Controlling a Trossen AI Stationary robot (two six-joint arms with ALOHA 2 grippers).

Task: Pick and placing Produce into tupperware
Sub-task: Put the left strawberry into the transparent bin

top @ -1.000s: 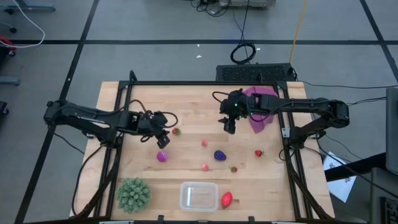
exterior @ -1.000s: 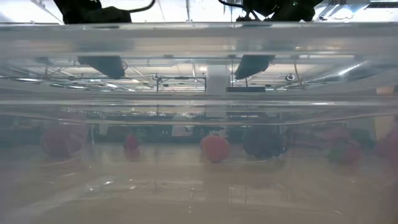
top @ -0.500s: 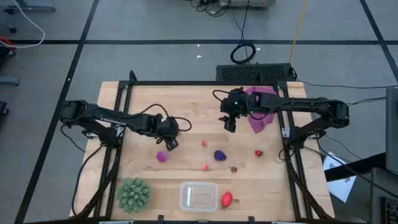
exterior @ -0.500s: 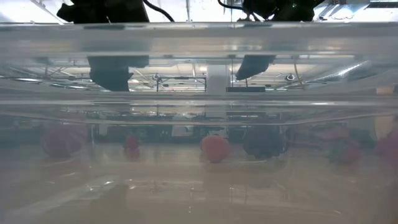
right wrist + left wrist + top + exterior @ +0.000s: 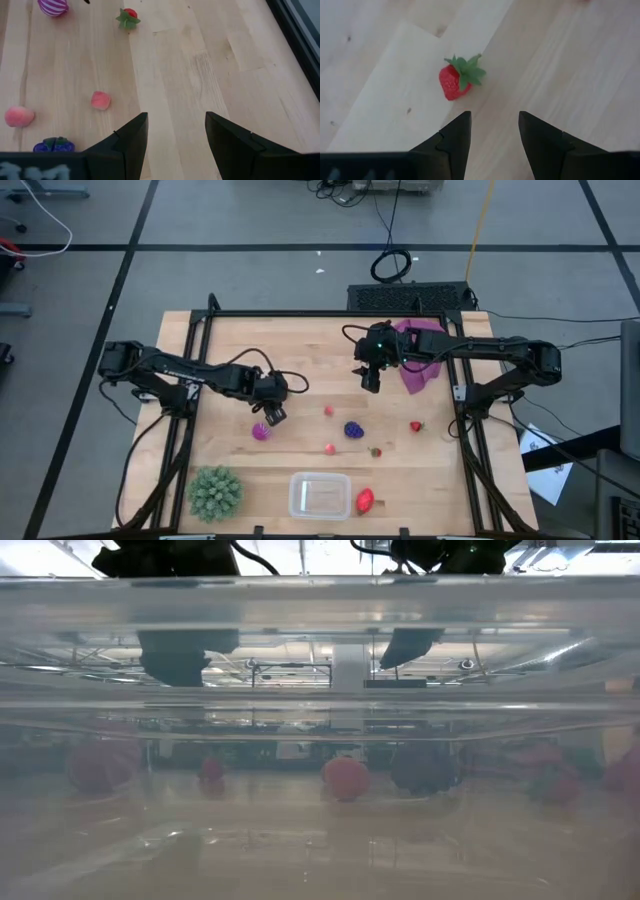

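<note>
**Left hand poised over a small strawberry, box still empty**

The left hand [image 5: 272,411] hangs above the middle-left of the wooden surface [image 5: 240,340], fingers spread apart with nothing between them. In its wrist view a small strawberry [image 5: 454,81] lies on its side just ahead of the fingertips, leafy green cap pointing away from the red body. From above, the magenta ball [image 5: 261,431] sits just beside this hand.

The right hand [image 5: 370,383] waits over the far middle of the surface, near the purple cloth [image 5: 420,370], its fingers also apart and empty.

The clear box [image 5: 319,495] stands at the near edge with nothing in it. A larger strawberry [image 5: 365,500] lies just beside it. The grape bunch [image 5: 354,429], two pink pieces [image 5: 329,411] [image 5: 330,448] and two more small strawberries [image 5: 416,426] [image 5: 375,451] are scattered across the middle. The spiky green ball [image 5: 214,492] sits left of the box.

These toy fruits look light and hard, probably smooth plastic, so they may squirt sideways or roll under a pinch. For the strawberry, closing across the widest part of the red body seems safest; the thin cap would give a poor hold. The ball likely needs a centred grip, as it could roll off.
</note>
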